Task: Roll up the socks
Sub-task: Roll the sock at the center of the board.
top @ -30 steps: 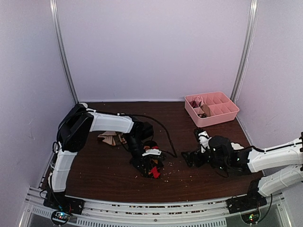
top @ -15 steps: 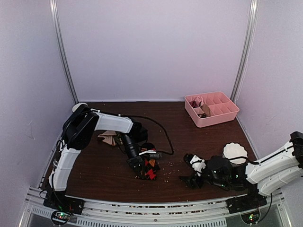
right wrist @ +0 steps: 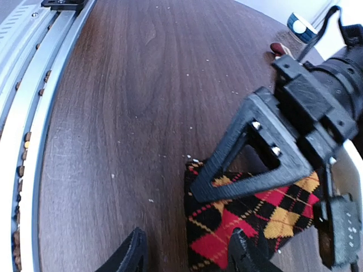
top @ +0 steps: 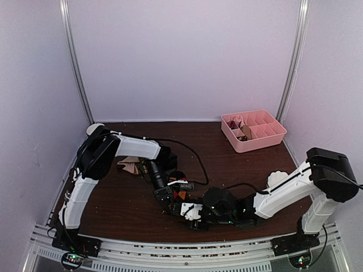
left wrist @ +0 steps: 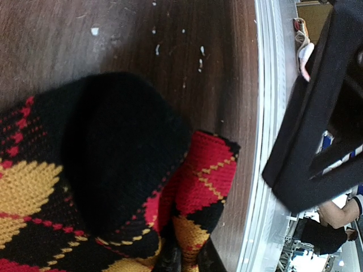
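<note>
The black sock with red and orange argyle diamonds (top: 179, 196) lies bunched near the table's front middle. My left gripper (top: 169, 199) is shut on it. In the left wrist view the two fingertips (left wrist: 170, 258) pinch a fold of that argyle sock (left wrist: 113, 170). My right gripper (top: 184, 209) is just to the right of the sock, open. In the right wrist view one right finger rests over the corner of the argyle sock (right wrist: 249, 218) and the other stands on bare wood. The left gripper's black finger (right wrist: 255, 153) lies across the sock. The beige-tan sock (top: 129, 166) lies crumpled at the left, behind the left arm.
A pink divided tray (top: 255, 145) stands at the back right with small items in it. A white bowl (top: 277, 179) sits at the right, partly behind the right arm. A black cable (top: 195, 156) crosses the table. The metal rail (right wrist: 34, 85) runs along the front edge. Crumbs dot the wood.
My right arm has swept left across the table from beside the bowl to the argyle sock, its jaws narrowing. The bowl now shows. The left gripper has barely moved.
</note>
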{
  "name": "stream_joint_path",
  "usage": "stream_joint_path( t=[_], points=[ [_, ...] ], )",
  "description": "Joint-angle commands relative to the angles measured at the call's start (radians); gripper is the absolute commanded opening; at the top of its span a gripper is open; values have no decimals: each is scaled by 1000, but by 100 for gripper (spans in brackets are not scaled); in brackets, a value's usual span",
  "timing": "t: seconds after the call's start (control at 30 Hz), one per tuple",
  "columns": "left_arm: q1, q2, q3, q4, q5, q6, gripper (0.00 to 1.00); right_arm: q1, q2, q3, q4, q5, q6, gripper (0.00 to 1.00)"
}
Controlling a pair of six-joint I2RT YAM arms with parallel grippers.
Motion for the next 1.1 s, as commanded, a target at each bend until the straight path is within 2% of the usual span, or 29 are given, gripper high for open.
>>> stream_joint_path(
  t=[0.0, 0.27, 0.33, 0.47, 0.63, 0.77, 0.87, 0.97, 1.07],
  points=[
    [4, 76, -16, 78, -190, 2, 8, -4, 77, 50, -50, -25, -86, 47],
    [4, 69, -13, 69, -170, 32, 9, -18, 149, 68, 1, 48, -86, 34],
    [4, 68, -10, 63, -171, 37, 9, -17, 161, 64, 28, 73, -83, 33],
    [4, 71, -5, 58, -181, 38, 9, -16, 157, 61, 50, 90, -90, 39],
    [4, 74, 1, 54, -185, 37, 9, -17, 138, 70, 22, 103, -117, 39],
    [4, 74, 2, 50, -183, 42, 9, -27, 152, 77, -2, 78, -119, 35],
    [4, 73, 3, 51, -186, 43, 10, -30, 168, 83, -13, 58, -111, 28],
    [4, 60, 1, 54, -192, 56, 15, -36, 183, 89, -19, 50, -91, 21],
    [4, 24, -15, 64, -182, 79, 21, -61, 211, 103, -58, 26, -59, 21]
  ],
)
